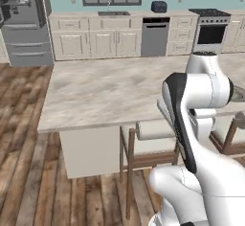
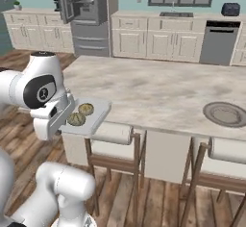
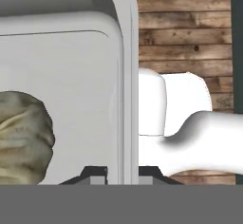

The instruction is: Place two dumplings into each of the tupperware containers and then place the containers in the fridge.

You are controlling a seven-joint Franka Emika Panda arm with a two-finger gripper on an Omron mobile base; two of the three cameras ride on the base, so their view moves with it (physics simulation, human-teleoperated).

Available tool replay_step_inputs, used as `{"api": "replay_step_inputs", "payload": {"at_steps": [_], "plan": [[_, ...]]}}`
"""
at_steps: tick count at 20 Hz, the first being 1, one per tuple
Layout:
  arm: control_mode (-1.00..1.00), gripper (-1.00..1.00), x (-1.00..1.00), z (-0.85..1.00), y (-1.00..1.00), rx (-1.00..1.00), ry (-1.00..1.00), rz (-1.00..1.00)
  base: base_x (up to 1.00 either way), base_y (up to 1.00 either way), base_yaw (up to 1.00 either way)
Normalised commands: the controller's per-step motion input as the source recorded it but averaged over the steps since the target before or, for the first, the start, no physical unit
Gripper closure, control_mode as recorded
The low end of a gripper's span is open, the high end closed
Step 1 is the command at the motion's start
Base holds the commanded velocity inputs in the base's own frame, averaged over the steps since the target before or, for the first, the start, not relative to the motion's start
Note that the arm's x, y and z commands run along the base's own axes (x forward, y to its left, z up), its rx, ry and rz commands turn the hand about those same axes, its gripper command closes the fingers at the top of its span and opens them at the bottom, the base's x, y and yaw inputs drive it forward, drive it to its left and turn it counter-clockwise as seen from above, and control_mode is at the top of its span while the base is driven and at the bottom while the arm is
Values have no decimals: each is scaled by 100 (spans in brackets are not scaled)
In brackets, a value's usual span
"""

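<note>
A home kitchen: cream cabinets, fridge, dishwasher, oven, stone island counter.

In the hand view, one dumpling is cut off by the left edge and the tupperware container runs past the top and left edges, while in the right base view the robot's hand hides that container's left end.
</note>
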Motion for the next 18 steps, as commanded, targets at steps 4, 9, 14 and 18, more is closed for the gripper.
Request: {"api": "replay_step_inputs", "payload": {"at_steps": [4,9,14,18], "plan": [[100,100,0,0,0,0,0,0,-2,100,0],[100,100,0,0,0,0,0,0,-1,100,0],[100,100,0,0,0,0,0,0,0,100,1],[100,100,0,0,0,0,0,0,2,100,0]]}}
